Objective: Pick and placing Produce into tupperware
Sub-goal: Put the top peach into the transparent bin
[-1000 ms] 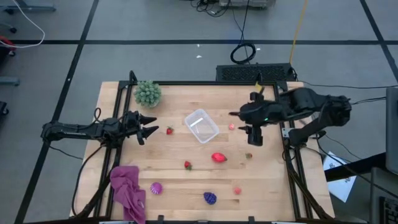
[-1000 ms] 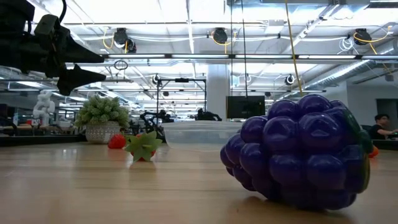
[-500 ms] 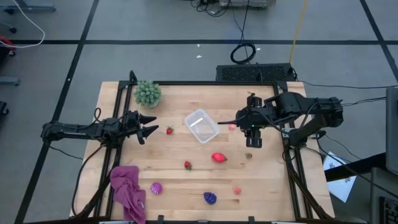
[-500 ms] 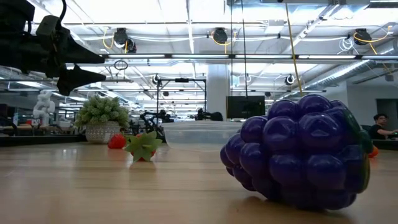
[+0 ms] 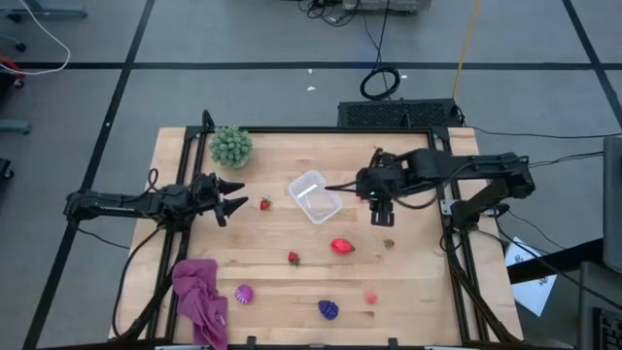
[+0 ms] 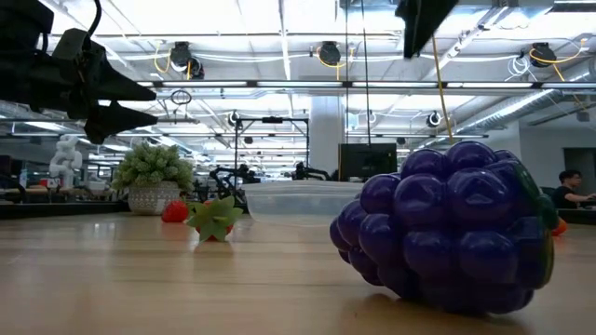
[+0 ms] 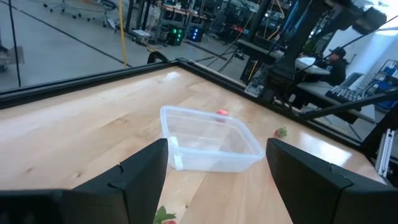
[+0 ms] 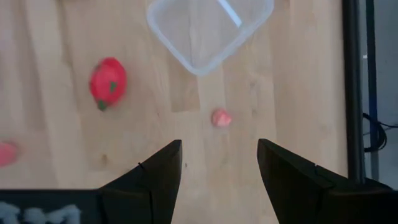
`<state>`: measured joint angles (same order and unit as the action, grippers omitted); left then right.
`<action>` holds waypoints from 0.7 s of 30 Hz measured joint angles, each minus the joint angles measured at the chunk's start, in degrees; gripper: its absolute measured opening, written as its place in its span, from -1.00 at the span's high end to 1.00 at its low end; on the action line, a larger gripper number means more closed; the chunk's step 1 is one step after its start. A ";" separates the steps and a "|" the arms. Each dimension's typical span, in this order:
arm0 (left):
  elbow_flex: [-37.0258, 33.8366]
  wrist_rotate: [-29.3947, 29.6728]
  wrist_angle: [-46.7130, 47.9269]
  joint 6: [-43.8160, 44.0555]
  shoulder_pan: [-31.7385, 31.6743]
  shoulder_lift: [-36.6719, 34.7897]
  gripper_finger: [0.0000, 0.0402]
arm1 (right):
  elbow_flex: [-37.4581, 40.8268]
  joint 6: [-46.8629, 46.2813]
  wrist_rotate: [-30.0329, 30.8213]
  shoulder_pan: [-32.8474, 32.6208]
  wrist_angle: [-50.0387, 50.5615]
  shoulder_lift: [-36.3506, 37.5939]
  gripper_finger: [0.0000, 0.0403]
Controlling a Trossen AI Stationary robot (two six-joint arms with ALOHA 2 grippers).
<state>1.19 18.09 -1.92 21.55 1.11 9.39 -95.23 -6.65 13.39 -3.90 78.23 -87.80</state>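
The clear tupperware (image 5: 314, 196) stands mid-table on its base. Small produce lies scattered on the wood around it: a pink piece (image 8: 221, 117), a red piece (image 5: 341, 246), a tiny red one (image 5: 264, 204), a strawberry (image 5: 293, 258), a brownish piece (image 5: 389, 244), a purple berry (image 5: 328, 309) and a magenta piece (image 5: 243, 294). My right gripper (image 8: 219, 146) hangs open above the table just right of the tupperware, pointing steeply down, with the pink piece ahead of its fingers. My left gripper (image 5: 228, 199) waits open at the left, level, facing the tupperware (image 7: 211, 146).
A spiky green plant (image 5: 231, 146) stands at the far left corner, and a magenta cloth (image 5: 199, 301) lies at the near left. A raised dark frame (image 5: 447, 243) borders the table. In the low view the purple berry (image 6: 447, 237) fills the near right.
My right gripper has come down and moved toward the table's left, closer to the tupperware, tipping more steeply downward; it now shows at the top of the low view. Its fingers stay open. The produce and the tupperware have not moved.
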 joint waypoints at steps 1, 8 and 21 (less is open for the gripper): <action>0.01 -0.01 0.05 0.13 0.02 0.00 -0.36 | 1.97 0.56 0.00 0.32 -0.99 -0.11 0.01; 0.03 -0.01 0.16 0.21 0.00 0.00 -0.36 | 13.09 3.12 -0.10 2.45 -5.74 -0.05 0.01; 0.03 -0.01 0.27 0.43 0.02 0.00 -0.36 | 19.53 9.19 -0.17 5.61 -18.39 -0.05 -0.25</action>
<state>1.21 18.09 -1.65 21.98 1.13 9.39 -75.70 2.55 13.21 1.72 59.83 -87.85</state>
